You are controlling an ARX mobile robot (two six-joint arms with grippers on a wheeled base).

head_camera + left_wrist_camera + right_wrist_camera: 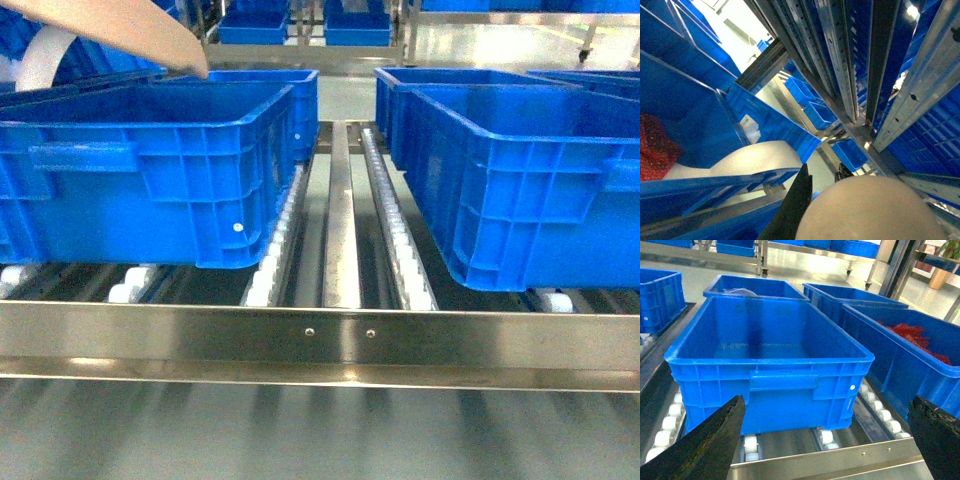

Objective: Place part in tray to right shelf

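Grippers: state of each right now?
Left gripper: one dark finger visible beside the pale beige plastic part; holding it.
Right gripper: open, empty, facing the large blue ribbed crate.

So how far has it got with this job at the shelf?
Done: the robot is up at the roller shelf. In hand: the beige part is raised over the left crate; the right hand is open and empty. Left: I can't tell whether the part has been delivered yet.
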